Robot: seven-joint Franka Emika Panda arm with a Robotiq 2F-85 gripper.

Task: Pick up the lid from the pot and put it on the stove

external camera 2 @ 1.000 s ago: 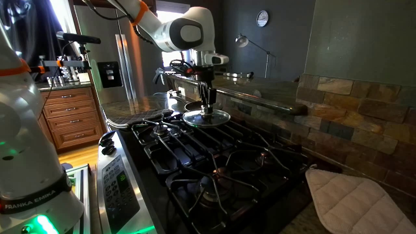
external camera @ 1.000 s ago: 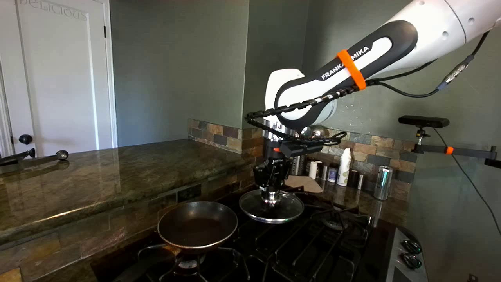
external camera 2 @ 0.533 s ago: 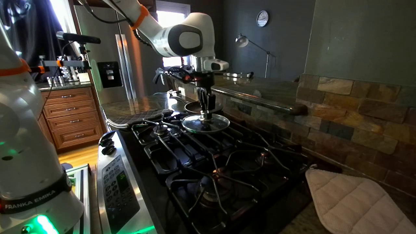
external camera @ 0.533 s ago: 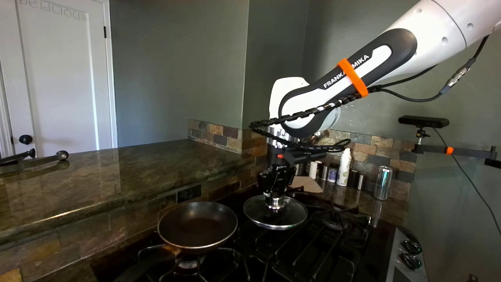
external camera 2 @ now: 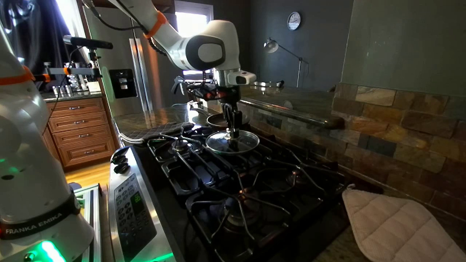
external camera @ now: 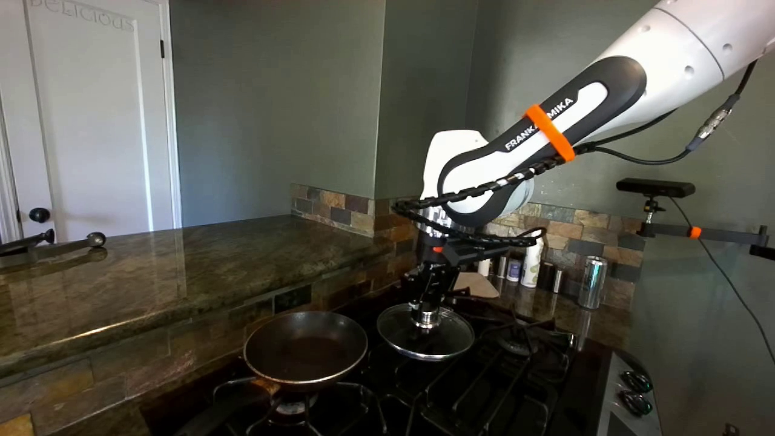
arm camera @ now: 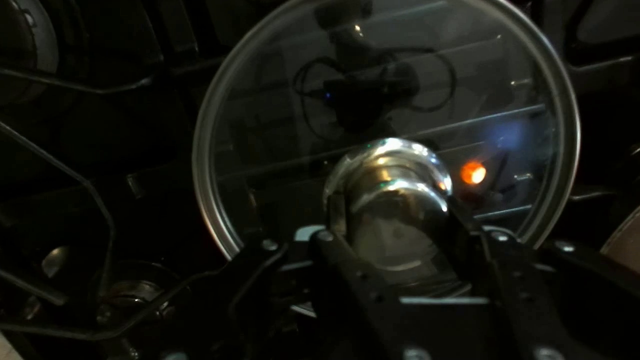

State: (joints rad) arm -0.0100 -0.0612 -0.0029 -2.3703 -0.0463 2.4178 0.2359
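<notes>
Has the lid (arm camera: 386,122) off the pot (external camera: 306,351), pinched by its knob (arm camera: 397,227) in the gripper (arm camera: 398,212), perhaps touching the stove (external camera 2: 251,182); must yet release.

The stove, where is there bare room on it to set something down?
On the stove, the two burners between control panel, beige pad and tiled wall are bare; so is the burner by the knobs and dark quilted cloth. It's crowded where the gripper holds the lid, and at the pot beside it.
</notes>
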